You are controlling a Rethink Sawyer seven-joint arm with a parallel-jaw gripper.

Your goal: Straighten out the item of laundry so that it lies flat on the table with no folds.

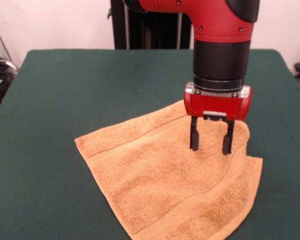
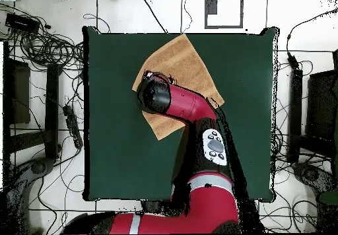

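Observation:
The orange-tan terry towel (image 1: 170, 185) lies on the dark green table (image 1: 65, 100), turned like a diamond, with a woven band along its near edge. Its far right corner is folded over into a raised flap just right of the gripper. My gripper (image 1: 211, 144) hangs down at a slight tilt from the red arm over that far right part, its two black fingers (image 1: 194, 135) spread apart and empty, tips at or just above the cloth. In the overhead view the towel (image 2: 188, 64) lies near the table's (image 2: 112, 146) top edge, partly hidden by the arm; the gripper is hidden there.
The arm's red and black body (image 2: 198, 123) crosses the table from the bottom in the overhead view. Cables and equipment lie on the floor round the table (image 2: 46, 47). The towel's near corner reaches close to the table's front edge in the front view.

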